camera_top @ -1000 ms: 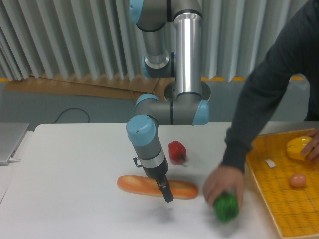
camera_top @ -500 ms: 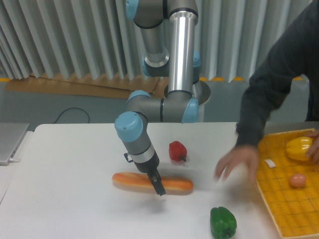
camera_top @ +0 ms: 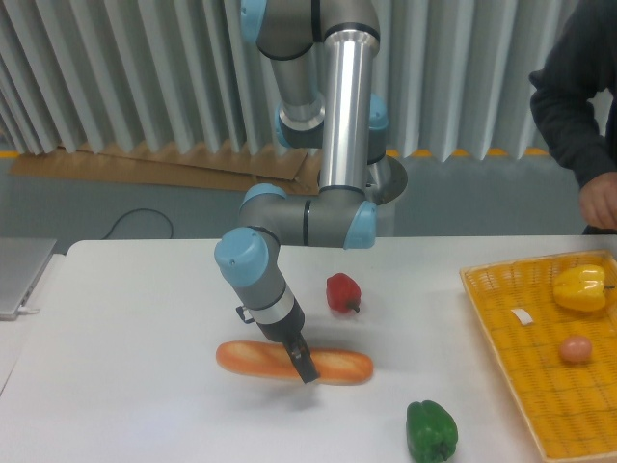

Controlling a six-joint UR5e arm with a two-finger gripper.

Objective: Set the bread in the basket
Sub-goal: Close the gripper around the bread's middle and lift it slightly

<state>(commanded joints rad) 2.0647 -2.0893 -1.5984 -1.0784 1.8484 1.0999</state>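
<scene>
The gripper (camera_top: 301,365) points down and to the right over the middle of the bread (camera_top: 293,362), its dark fingers crossing the loaf's near side. The fingers look pressed against the crust, pinching the bread at about its midpoint. The loaf runs left to right on the white table (camera_top: 125,338), near the centre of the scene; whether it rests on the surface or sits slightly above it cannot be told from this view.

Just beyond the bread, a little to the right, a red pepper (camera_top: 341,292) stands on the table, apart from the loaf. A green pepper (camera_top: 430,432) sits nearer the front edge, to the right of the bread and well apart from it.

The basket (camera_top: 501,318) lies at the far right of the table, well apart from the bread. Inside it are 1 yellow pepper (camera_top: 580,286) toward the far side, 1 small peach-coloured round item (camera_top: 576,348) nearer, and a small white tag (camera_top: 522,315).

A person's hand (camera_top: 600,203) hangs above the basket's far corner, with a dark sleeve (camera_top: 569,92) above it.
</scene>
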